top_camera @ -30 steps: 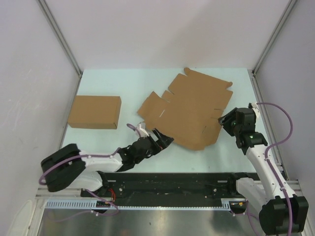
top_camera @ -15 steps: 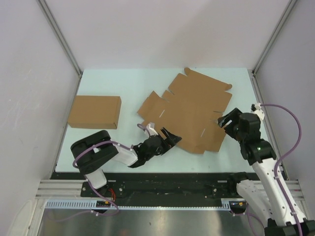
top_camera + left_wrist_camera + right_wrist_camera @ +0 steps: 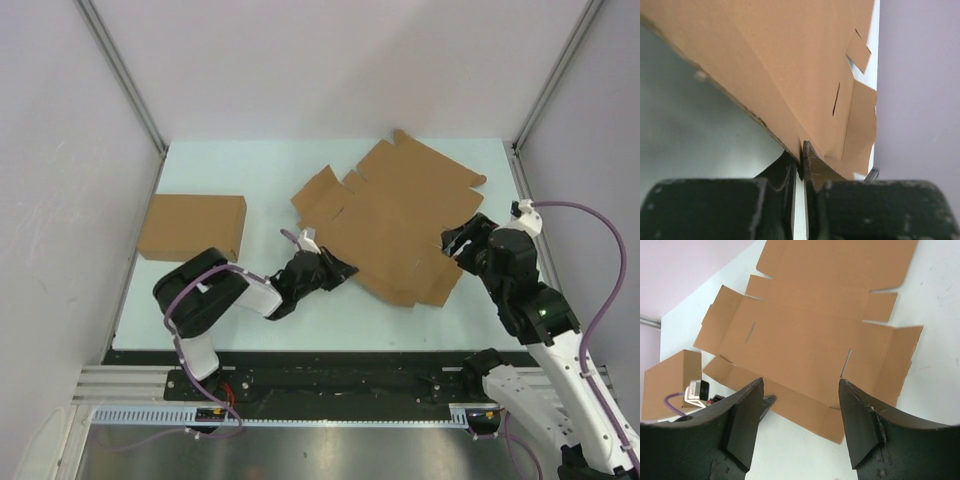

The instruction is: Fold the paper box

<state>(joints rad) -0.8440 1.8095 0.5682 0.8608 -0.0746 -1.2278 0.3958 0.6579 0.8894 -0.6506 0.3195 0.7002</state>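
Brown cardboard, die-cut, with flaps, tabs and slits: the paper box, one item, unfolded. I see it spread as a wide sheet on the pale green tabletop, right of centre and set at a slant to the table's edges. Two short slits show in its middle panels. Small tabs and larger flaps run round its outline.

Left gripper, black, two-fingered. It reaches in low from the left and meets the sheet at its near left edge. From the left wrist camera I see the fingers drawn almost together, with the cardboard edge pinched between their tips. The sheet appears to rise off the table at that point. Bare tabletop shows beneath it on the left of that view.

Right gripper, black, two-fingered. It sits by the sheet's right side. Its fingers stand wide apart above the cardboard with nothing between them. I cannot tell from above whether either tip touches the sheet.

Plain brown cardboard box, rectangular and closed, one item. It lies flat at the left side of the table, well apart from the sheet and from both grippers.
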